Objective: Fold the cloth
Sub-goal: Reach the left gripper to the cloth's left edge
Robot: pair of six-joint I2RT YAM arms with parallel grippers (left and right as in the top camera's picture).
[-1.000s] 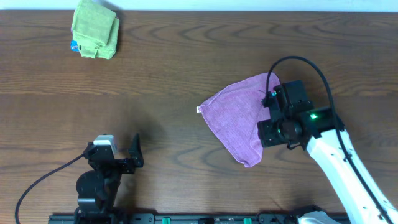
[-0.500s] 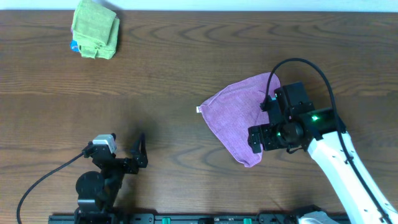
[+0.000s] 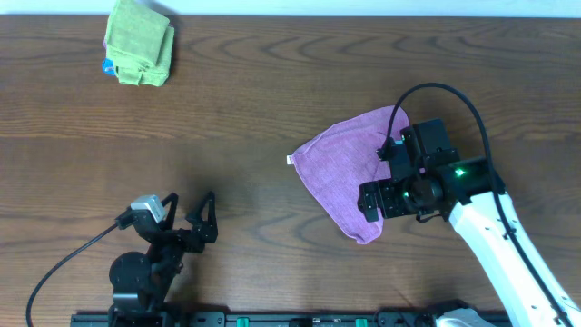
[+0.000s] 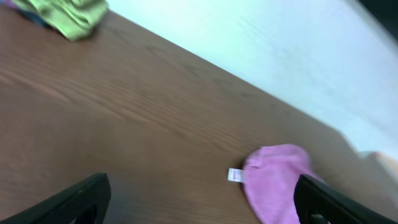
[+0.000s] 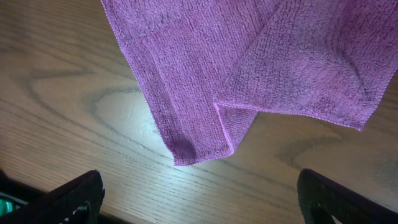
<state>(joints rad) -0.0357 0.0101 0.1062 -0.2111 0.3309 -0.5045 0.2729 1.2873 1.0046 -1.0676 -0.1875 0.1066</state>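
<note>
Right of centre on the table (image 3: 254, 100), the purple cloth (image 3: 340, 173) lies just below the right hand (image 3: 390, 198), wide open & empty, while the left hand (image 3: 191, 216), also open, sits well apart nr the front-left corner.

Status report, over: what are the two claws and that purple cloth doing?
Left claw open, empty. Right claw open, over purple cloth. Cloth partly folded on table. Green cloth far off, nothing in the way.

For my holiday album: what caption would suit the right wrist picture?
Open right gripper poised above a partly folded purple cloth on a wooden table.
</note>
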